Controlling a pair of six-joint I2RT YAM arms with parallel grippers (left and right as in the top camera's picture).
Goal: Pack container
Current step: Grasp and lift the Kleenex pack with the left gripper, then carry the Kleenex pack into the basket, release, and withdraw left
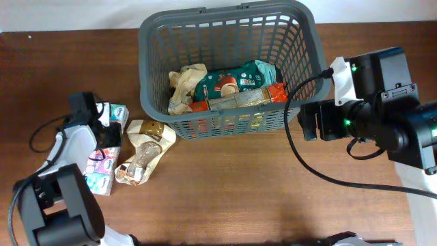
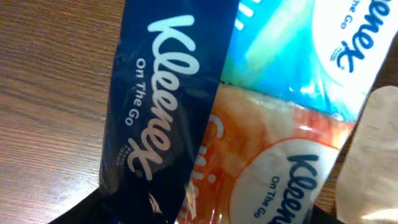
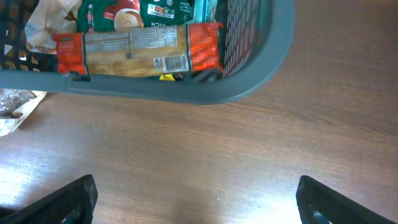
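- Brown wood-grain tabletop (image 1: 239, 184) fills the scene, with one robot arm at each side.
- At the far middle stands a big dark grey basket (image 1: 154, 65) with slotted walls and a thick rim, upright on the tabletop.
- Inside the basket, toward its near wall, lies a green packet (image 1: 235, 80). Just nearer than it is a long packet with red ends and a clear middle (image 1: 239, 100). A crumpled beige bag (image 1: 183, 85) sits at their left.
- Outside, near the basket's near-left corner, a brown and beige packet (image 1: 145, 150) lies flat on the wood.
- Further left lies a multipack of pocket tissues (image 2: 273, 155), wrapped in clear film with a dark blue band, next to the brown packet.
- The left pincer (image 1: 108, 140) is right down over the tissues, which fill the left wrist view. I cannot tell whether it is released or clenched on them.
- The right pincer (image 3: 196, 205) hangs released over bare wood just right of the basket's near-right corner. Its two fingers (image 3: 68, 202) are spread wide with nothing between them.
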